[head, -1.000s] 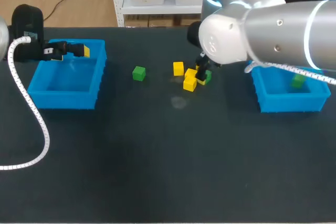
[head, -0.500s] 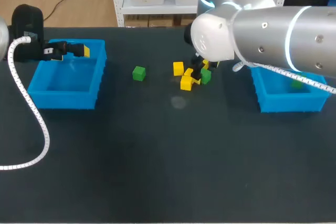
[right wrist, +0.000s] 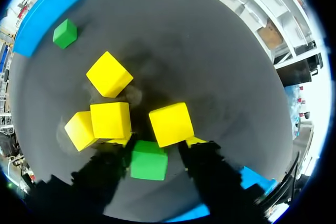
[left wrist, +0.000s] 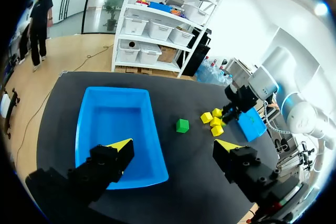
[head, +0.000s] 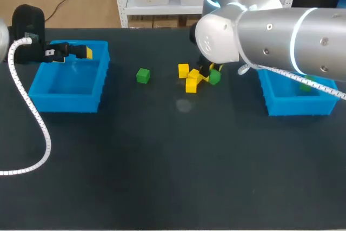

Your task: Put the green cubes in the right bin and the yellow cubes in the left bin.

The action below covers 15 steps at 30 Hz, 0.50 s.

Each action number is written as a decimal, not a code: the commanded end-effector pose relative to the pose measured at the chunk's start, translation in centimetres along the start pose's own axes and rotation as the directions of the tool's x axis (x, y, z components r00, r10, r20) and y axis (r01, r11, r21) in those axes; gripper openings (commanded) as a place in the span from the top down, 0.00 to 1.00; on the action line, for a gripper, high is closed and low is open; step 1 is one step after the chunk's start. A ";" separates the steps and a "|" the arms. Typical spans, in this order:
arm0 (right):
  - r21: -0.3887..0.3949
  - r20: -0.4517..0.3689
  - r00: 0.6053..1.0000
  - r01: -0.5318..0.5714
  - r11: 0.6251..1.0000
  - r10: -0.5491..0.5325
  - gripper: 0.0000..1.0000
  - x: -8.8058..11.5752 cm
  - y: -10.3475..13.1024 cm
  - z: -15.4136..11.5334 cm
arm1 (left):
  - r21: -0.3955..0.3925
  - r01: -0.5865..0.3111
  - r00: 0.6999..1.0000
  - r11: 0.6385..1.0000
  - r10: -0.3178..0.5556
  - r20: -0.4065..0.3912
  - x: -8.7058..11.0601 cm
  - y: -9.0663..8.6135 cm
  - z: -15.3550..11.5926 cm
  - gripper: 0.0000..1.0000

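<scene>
The right gripper (right wrist: 157, 141) is being held spread, not clamped. A green cube (right wrist: 149, 161) is being framed between its fingers (right wrist: 107, 169) down on the desk (right wrist: 210, 51), and a sliver of dark desk is being left showing between the cube and one finger. Only scraps of that gripper's yellow tips are being seen in its wrist view.

Four yellow cubes are being crowded just ahead of it. One (right wrist: 170, 124) is being pushed right up to the green cube, two (right wrist: 110, 120) (right wrist: 80, 129) are being pressed together beside it, and one (right wrist: 109, 74) is being left a bit further out. A second green cube (right wrist: 65, 33) is being left on its own, between the pile and the left bin (right wrist: 50, 9).

In the head view the right arm (head: 270, 36) is getting in the way big time. Most of its gripper and the back of the right bin (head: 294, 106) are being covered. A third green cube (head: 306, 86) inside that bin is only being half seen under the arm.

The left gripper (left wrist: 173, 145) is being held wide open with nothing in it, up over the back rim of the left bin. No cube is being seen in the part of that bin's floor that is showing. A white coiled cable (head: 32, 117) is being draped from the left arm across the desk's near-left part.
</scene>
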State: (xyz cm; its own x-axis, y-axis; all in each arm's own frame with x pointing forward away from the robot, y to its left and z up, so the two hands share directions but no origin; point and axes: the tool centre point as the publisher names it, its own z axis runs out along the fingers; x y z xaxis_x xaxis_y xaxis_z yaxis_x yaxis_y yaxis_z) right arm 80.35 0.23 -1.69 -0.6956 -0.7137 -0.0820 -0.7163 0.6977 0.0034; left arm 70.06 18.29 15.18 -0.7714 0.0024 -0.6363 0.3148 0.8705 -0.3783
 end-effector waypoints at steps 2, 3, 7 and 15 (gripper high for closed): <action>0.011 0.010 1.000 -0.001 1.000 0.001 1.00 0.3 0.2 -0.3 | 0.007 -0.002 1.000 1.000 0.002 0.006 0.2 0.2 0.0 0.00; 0.012 0.011 1.000 -0.001 1.000 0.000 1.00 0.3 0.2 -0.4 | 0.007 -0.002 1.000 1.000 0.002 0.006 0.2 0.2 0.0 0.00; 0.020 0.017 1.000 -0.003 1.000 0.002 1.00 0.2 0.0 -0.8 | 0.007 -0.002 1.000 1.000 0.002 0.006 0.2 0.2 0.0 0.00; 0.063 0.074 0.997 -0.005 0.998 0.000 1.00 -0.1 -0.5 -4.0 | 0.007 -0.002 1.000 1.000 0.002 0.006 0.2 0.2 0.0 0.00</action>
State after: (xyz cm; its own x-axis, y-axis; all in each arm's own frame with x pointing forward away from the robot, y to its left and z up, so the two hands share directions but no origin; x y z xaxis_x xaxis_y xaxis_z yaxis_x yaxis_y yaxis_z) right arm 81.85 0.43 0.67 -0.6928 -0.7101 -0.1259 -0.7112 0.7016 -0.0437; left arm 70.06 18.29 15.18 -0.7714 0.0024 -0.6363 0.3148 0.8705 -0.3783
